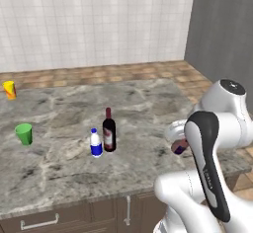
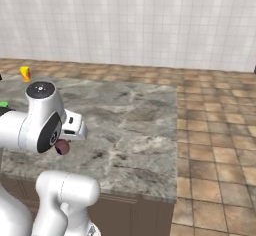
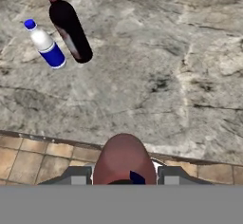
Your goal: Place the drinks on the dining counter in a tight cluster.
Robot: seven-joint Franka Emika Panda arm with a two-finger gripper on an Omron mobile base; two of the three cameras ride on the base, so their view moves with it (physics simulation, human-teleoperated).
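Observation:
On the marbled dining counter a dark wine bottle stands upright with a small white bottle with blue label and cap close at its left. The hand view shows the same pair, wine bottle and white bottle, at the upper left. My gripper is shut on the squat reddish-brown bottle, held in the air over the counter's near right edge. That bottle peeks out beside the dark forearm, and shows as a reddish-brown bottle under the hand in the right base view.
A green cup stands on the counter's left part and a yellow-orange cup at its far left corner. Brown drawers run below the counter front. Tiled floor lies to the right, a white tiled wall behind.

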